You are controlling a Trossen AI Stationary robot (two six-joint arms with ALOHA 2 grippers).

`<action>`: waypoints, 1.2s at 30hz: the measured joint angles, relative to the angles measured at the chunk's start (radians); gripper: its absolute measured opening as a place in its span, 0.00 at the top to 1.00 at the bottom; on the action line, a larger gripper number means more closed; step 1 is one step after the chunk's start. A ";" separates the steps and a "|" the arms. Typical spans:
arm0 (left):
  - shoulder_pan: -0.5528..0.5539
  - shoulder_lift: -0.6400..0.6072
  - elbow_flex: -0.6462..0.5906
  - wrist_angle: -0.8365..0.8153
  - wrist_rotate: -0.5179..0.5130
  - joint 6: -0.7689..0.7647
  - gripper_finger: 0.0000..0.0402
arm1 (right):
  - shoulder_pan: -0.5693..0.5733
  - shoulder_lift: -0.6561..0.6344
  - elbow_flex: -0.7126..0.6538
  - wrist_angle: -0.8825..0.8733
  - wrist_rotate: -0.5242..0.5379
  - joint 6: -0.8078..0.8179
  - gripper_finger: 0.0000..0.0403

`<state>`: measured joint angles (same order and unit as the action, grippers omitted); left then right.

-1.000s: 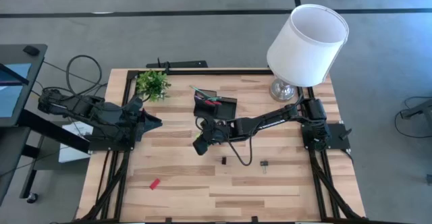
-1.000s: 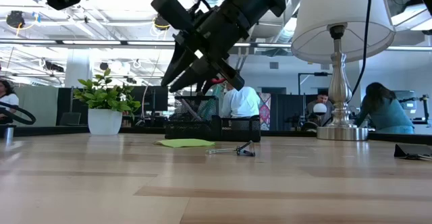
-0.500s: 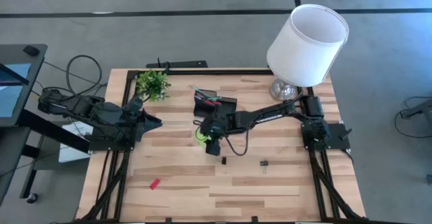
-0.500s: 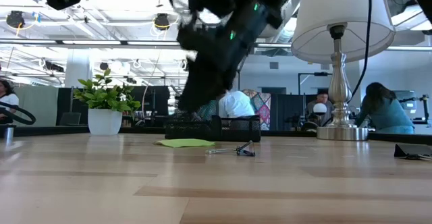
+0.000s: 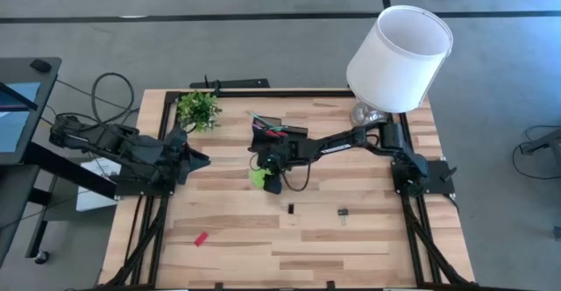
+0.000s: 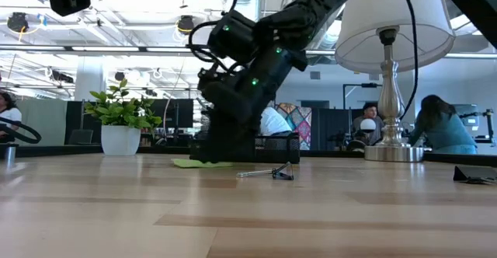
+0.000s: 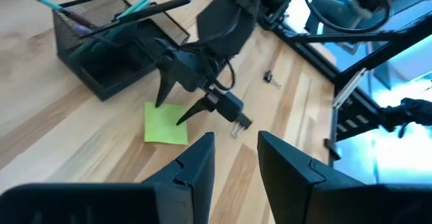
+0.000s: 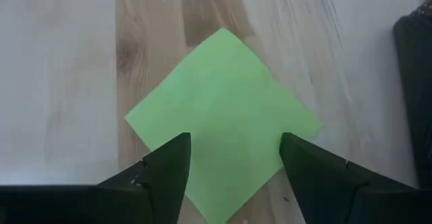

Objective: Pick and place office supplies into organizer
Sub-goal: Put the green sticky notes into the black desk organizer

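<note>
The lime-green sticky-note pad (image 8: pixel 223 116) lies flat on the table beside the black organizer (image 5: pixel 282 135), which holds several pens (image 7: pixel 138 5). My right gripper (image 8: pixel 233 143) is low over the pad, open, pointing steeply down, one finger on each side of the pad's near corner. In the left wrist view the right gripper (image 7: pixel 170 114) has its tips at the pad (image 7: pixel 165 124). My left gripper (image 7: pixel 233 156) waits raised at the table's left side, open, with nothing between its fingers. My right gripper stands open over the sticky-note pad's near corner (image 8: pixel 229 183), coming from above. I cannot tell whether its fingertips (image 7: pixel 181 121) touch the pad or the table. The pad lies flat on the wood.
Two tiny black clips (image 5: pixel 290 209) (image 5: pixel 343 213) and a red eraser (image 5: pixel 201 238) lie on the nearer half of the table. A potted plant (image 5: pixel 198 109) stands at the far left, a white-shaded lamp (image 5: pixel 399 59) at the far right.
My right gripper has come down from well above the table to just over the sticky-note pad, shifting a little toward the far edge, and has rolled about its own axis. The pad has shifted a little to the left; the organizer and clips have stayed where they were.
</note>
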<state>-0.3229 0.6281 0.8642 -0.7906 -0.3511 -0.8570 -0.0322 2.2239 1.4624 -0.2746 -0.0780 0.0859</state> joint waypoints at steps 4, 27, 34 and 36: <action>0.000 0.011 0.000 -0.015 -0.002 0.000 0.73 | 0.032 0.037 0.006 0.026 -0.019 0.052 0.46; 0.000 0.015 0.000 -0.013 -0.011 0.008 0.73 | 0.064 0.036 0.157 -0.116 0.004 0.304 0.98; 0.000 0.015 0.000 -0.012 0.006 0.008 0.73 | 0.058 0.034 0.307 -0.303 -0.068 0.254 0.89; 0.000 0.016 0.000 -0.013 0.007 0.008 0.73 | 0.069 0.032 0.348 -0.337 -0.078 0.223 0.84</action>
<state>-0.3229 0.6437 0.8639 -0.8032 -0.3443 -0.8494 0.0368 2.2562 1.8099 -0.6112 -0.1562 0.3084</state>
